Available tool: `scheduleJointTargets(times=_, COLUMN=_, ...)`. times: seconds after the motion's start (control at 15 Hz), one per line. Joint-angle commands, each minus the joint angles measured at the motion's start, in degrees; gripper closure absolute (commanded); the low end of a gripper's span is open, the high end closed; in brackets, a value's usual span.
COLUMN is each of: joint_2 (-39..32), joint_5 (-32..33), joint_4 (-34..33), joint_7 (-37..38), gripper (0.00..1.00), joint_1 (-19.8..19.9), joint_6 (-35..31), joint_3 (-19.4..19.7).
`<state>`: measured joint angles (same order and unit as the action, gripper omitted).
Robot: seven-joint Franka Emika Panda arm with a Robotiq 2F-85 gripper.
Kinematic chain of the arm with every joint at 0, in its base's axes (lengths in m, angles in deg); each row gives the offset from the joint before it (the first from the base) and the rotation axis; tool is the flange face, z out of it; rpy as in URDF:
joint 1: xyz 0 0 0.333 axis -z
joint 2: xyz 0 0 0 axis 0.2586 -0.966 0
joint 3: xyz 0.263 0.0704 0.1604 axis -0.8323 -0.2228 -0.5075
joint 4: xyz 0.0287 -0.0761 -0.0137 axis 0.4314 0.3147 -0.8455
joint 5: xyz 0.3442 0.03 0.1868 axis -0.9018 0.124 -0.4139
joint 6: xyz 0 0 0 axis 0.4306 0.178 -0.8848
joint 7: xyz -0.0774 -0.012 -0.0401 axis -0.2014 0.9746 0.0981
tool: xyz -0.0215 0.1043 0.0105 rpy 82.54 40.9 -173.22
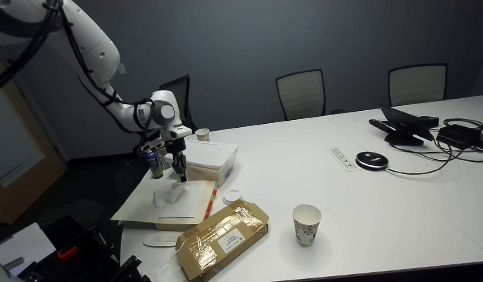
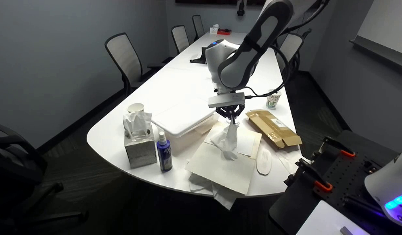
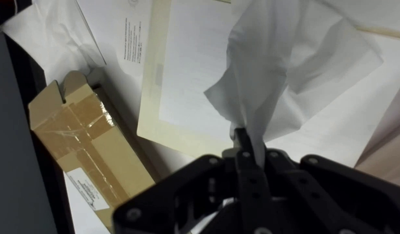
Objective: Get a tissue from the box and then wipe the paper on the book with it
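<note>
My gripper (image 1: 182,179) is shut on a white tissue (image 1: 169,195), pinched at its upper end. The tissue (image 2: 230,140) hangs crumpled from the fingertips (image 2: 233,119). In the wrist view the tissue (image 3: 258,61) spreads beyond the fingers (image 3: 254,139) and covers part of the paper. The paper (image 3: 193,81) looks like a white sheet on the open book's (image 3: 151,126) beige page; it also shows in an exterior view (image 2: 246,145). The book's pale cover (image 2: 220,171) lies open. The tissue's lower end reaches the book; contact is unclear. The grey tissue box (image 2: 140,153) has tissue poking from its top.
A purple spray bottle (image 2: 164,153) stands beside the tissue box. A lidded clear bin (image 1: 210,156) adjoins the book. A brown cardboard box (image 1: 222,239), a white lid (image 1: 233,196) and a paper cup (image 1: 306,225) are nearby. A white oval piece (image 2: 264,161) lies beside the book.
</note>
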<state>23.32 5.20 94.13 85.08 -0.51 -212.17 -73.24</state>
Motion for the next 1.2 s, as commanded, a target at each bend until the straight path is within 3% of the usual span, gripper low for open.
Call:
scheduleJointTargets(times=0.0, joint_2=-5.49, joint_5=0.12, joint_4=-1.55, joint_7=3.36, gripper=1.0, joint_1=-1.27, joint_6=-3.76, joint_3=1.76)
scheduleJointTargets(times=0.73, joint_2=-14.65, joint_5=-3.91, joint_4=-12.09, joint_7=3.11, gripper=1.0, joint_1=-3.07, joint_6=-4.74, joint_3=1.32)
scheduleJointTargets(times=1.13, joint_2=-16.8, joint_5=-2.08, joint_4=-13.59, joint_7=7.99, gripper=1.0, joint_1=-6.13, joint_6=-2.77, joint_3=6.57)
